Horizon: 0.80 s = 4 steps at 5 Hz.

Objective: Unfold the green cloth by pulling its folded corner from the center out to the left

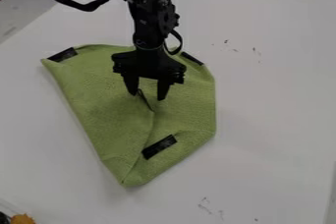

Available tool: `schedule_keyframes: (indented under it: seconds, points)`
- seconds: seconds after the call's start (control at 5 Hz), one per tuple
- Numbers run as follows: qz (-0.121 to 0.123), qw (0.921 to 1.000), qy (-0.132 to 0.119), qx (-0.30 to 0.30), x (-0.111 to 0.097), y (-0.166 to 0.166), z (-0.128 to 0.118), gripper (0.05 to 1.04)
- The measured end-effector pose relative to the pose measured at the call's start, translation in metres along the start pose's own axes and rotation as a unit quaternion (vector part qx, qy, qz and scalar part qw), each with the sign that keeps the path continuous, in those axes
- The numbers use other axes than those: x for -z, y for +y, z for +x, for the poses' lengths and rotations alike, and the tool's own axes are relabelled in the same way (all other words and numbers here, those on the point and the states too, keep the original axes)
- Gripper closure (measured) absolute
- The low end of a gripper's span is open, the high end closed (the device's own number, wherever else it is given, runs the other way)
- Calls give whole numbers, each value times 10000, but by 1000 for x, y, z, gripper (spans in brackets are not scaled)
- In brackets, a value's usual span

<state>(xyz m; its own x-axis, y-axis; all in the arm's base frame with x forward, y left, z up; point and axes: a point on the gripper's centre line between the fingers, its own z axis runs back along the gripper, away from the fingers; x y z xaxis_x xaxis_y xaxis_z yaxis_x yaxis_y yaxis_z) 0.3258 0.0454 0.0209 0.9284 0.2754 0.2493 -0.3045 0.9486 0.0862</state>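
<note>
White tabletop (275, 100) beneath green cloth (105, 105), creased near centre; black gripper (148, 95) at crease (154, 112), fingers apart. Best pinched by a single layer, then drawn low and slowly.

Black robot arm (146, 14) with chunky, knobbly joints above a matching black claw (148, 96), thick black cable (85, 7) bowing out above the claw, smaller cable loop (179, 42) nearer it, broad blocky crosspiece (148, 69) topping its two tapered fingers (162, 89)
</note>
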Motion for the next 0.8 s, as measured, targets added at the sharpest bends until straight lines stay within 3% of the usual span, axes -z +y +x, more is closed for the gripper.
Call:
schedule_keyframes:
  seconds: [0.2,0.4,0.6,0.8]
  points:
    - [-41,10000,2,-21,0,2,1,729]
    - [-73,10000,-18,24,0,1,1,938]
    - [-101,9999,-65,27,0,0,3,1026]
    - [-76,10000,-43,15,1,0,2,1031]
